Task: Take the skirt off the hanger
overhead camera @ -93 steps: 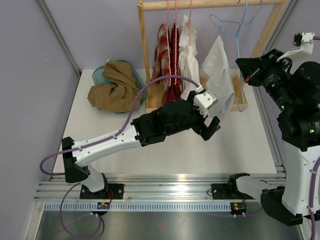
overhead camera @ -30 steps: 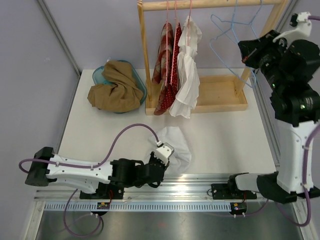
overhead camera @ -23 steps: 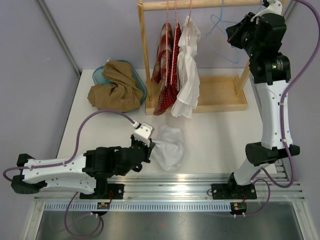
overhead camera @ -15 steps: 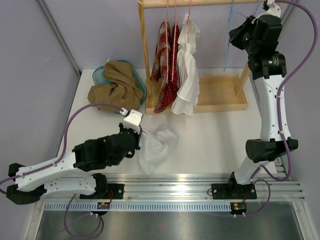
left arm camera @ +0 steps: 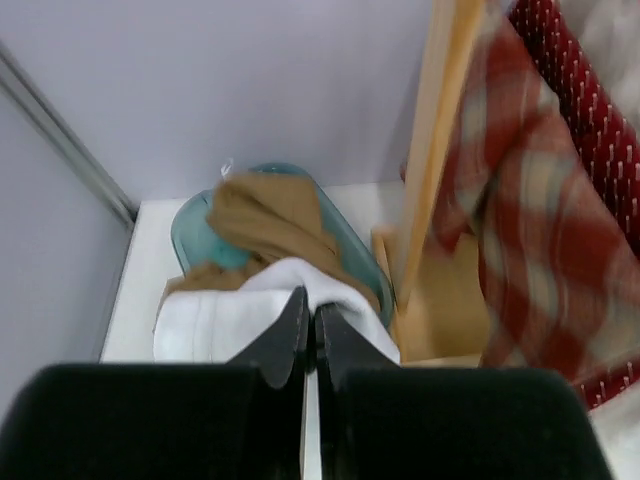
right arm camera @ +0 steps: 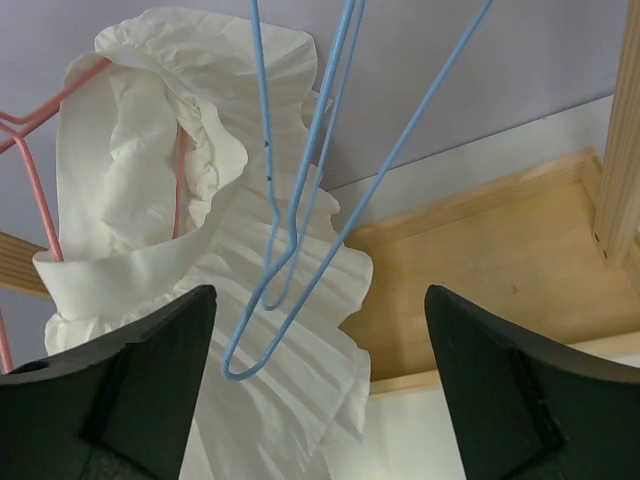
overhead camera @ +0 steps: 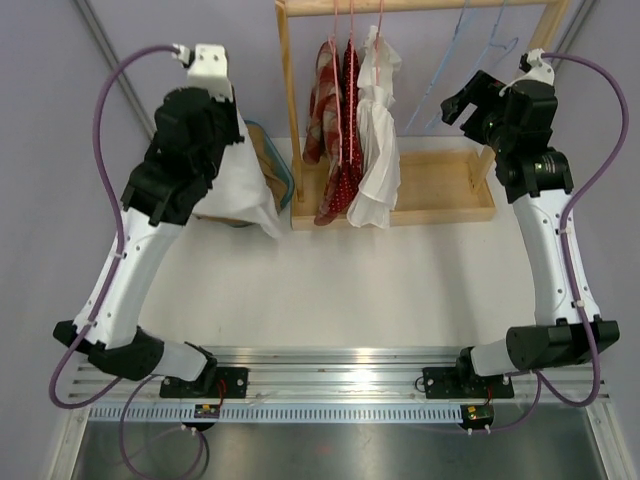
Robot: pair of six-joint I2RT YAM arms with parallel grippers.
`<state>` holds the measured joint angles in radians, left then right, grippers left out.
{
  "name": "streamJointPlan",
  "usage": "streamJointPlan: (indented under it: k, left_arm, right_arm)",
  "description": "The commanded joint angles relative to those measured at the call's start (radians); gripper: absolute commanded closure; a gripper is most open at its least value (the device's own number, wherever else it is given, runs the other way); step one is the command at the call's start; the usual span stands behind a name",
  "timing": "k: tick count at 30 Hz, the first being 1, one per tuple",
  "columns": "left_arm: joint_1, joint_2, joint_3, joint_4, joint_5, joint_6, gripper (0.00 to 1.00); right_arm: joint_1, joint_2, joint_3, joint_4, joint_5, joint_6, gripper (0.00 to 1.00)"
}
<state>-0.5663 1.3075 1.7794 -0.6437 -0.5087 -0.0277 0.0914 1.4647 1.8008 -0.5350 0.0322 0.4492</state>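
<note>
Now | left pincer (left arm camera: 312, 308) clenched on white skirt (overhead camera: 240, 185) | right pincer (right arm camera: 315, 310) released, jaws wide

White table (overhead camera: 400, 290), flat, pale top. Far side: wooden rack base (overhead camera: 440, 190), tray-like, standing on it. Just left of the base: teal basket (left arm camera: 197, 228) holding a crumpled tan garment (left arm camera: 265, 212). Near edge: aluminium rail (overhead camera: 350, 368).

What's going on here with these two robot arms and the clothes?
The left gripper is pinched shut on a white skirt, already off its hanger, and holds it up above the teal basket of tan cloth. The right gripper hangs open beside the empty blue hanger on the wooden rack, where other garments hang.
</note>
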Motion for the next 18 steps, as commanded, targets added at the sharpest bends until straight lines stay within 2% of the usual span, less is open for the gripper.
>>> streamJointPlan:
  k: [1, 3, 5, 8, 10, 11, 12, 13, 15, 17, 18]
  left_arm:
    - [0.092, 0.181, 0.322, 0.064, 0.159, 0.097, 1.00]
    - [0.141, 0.268, 0.463, 0.070, 0.170, 0.109, 1.00]
    - [0.170, 0.355, 0.483, 0.113, 0.122, 0.140, 1.00]
    - [0.259, 0.416, 0.387, 0.185, 0.110, 0.111, 1.00]
    - [0.293, 0.438, 0.257, 0.231, 0.102, 0.051, 1.00]
    - [0.327, 0.464, 0.220, 0.231, 0.108, 0.032, 0.92]
    - [0.348, 0.475, 0.195, 0.196, 0.128, -0.066, 0.79]
    - [0.371, 0.483, 0.149, 0.176, 0.230, -0.110, 0.60]
    - [0.420, 0.457, 0.089, 0.145, 0.288, -0.200, 0.03]
    - [0.421, 0.389, -0.074, 0.179, 0.312, -0.245, 0.01]
    - [0.418, 0.304, -0.140, 0.217, 0.324, -0.253, 0.01]
  right_arm:
    - [-0.004, -0.114, -0.064, 0.058, -0.006, -0.018, 0.06]
    - [-0.004, -0.153, -0.135, 0.070, -0.014, -0.021, 0.03]
    - [-0.004, -0.210, -0.185, 0.063, -0.017, -0.024, 0.02]
    - [-0.004, -0.279, -0.222, 0.038, -0.028, -0.036, 0.01]
    - [-0.004, -0.334, -0.238, 0.032, -0.072, -0.044, 0.01]
    - [-0.004, -0.351, -0.242, 0.035, -0.087, -0.044, 0.01]
    - [-0.004, -0.381, -0.241, 0.041, -0.135, -0.047, 0.01]
    - [-0.005, -0.392, -0.235, 0.062, -0.164, -0.050, 0.01]
    - [-0.004, -0.406, -0.219, 0.098, -0.278, -0.052, 0.01]
    - [-0.004, -0.383, -0.154, 0.121, -0.340, -0.035, 0.01]
    - [-0.004, -0.342, -0.123, 0.119, -0.389, -0.030, 0.01]
